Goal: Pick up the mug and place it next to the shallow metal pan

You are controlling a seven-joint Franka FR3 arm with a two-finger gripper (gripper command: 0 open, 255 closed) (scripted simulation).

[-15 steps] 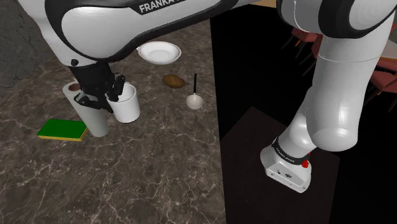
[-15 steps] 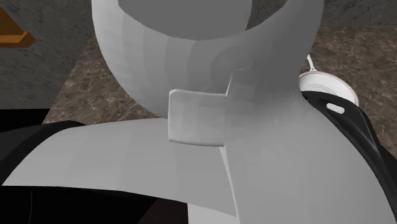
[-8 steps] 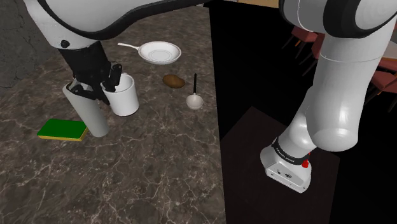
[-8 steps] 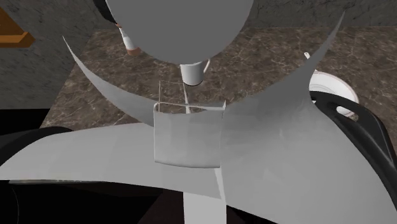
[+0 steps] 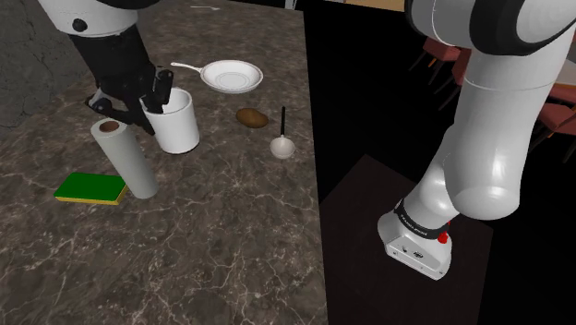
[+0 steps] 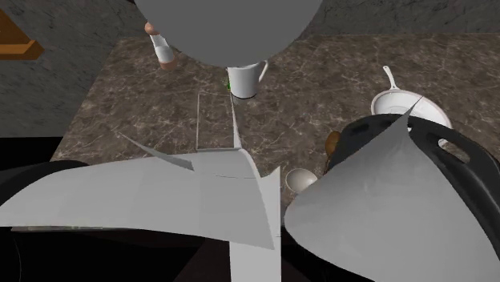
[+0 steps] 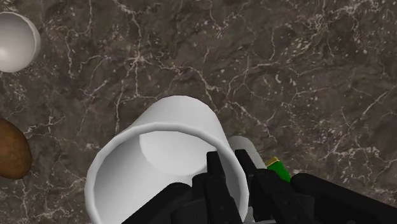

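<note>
The mug looks smooth and matt, the counter veined dark stone.

Mug in pincer, nearer pan

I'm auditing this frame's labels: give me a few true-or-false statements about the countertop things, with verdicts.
The jaws clasp the mug by its rim. True.
The potato lies in the pan. False: it lies on the counter, apart from the pan.
The green sponge lies beside the upright roll. True.
The mug lies on its side. False: it is upright, mouth up.
</note>
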